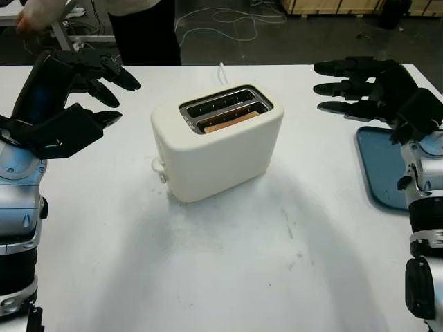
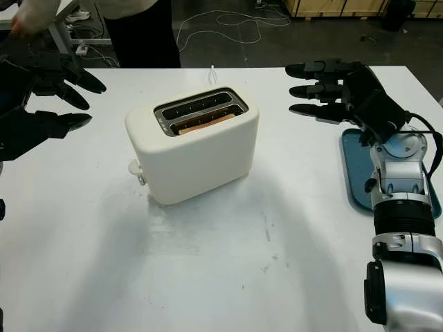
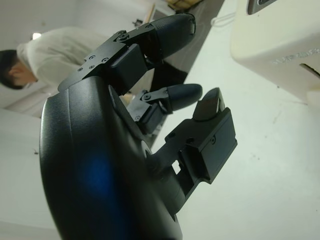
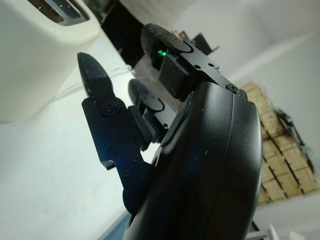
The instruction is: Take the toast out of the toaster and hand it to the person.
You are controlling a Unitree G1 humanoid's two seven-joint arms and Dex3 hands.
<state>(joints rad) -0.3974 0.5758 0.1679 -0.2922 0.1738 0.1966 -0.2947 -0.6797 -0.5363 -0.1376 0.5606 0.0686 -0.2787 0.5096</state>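
White desk [image 1: 228, 277] fills most of the scene, and behind it is a dark floor with a loose white cable [image 1: 232, 19]. At the far edge of the desk a person [image 1: 142, 28] in dark trousers and a light top is standing. A cream toaster [image 1: 218, 149] stands near the middle of the desk, turned at an angle, with its lever [image 1: 158, 167] on the end toward the robot's left. One slice of toast [image 1: 230, 122] sits in the nearer slot, and its brown edge is just below the rim. The left hand [image 1: 90, 90] is up above the desk to the left of the toaster, open and holding nothing, well apart from the toast. The right hand [image 2: 329, 90] is on the other side of the toaster, also open and empty, with its fingers pointing toward the toaster but not touching it. A blue tray [image 2: 356, 176] lies on the desk under the right arm.
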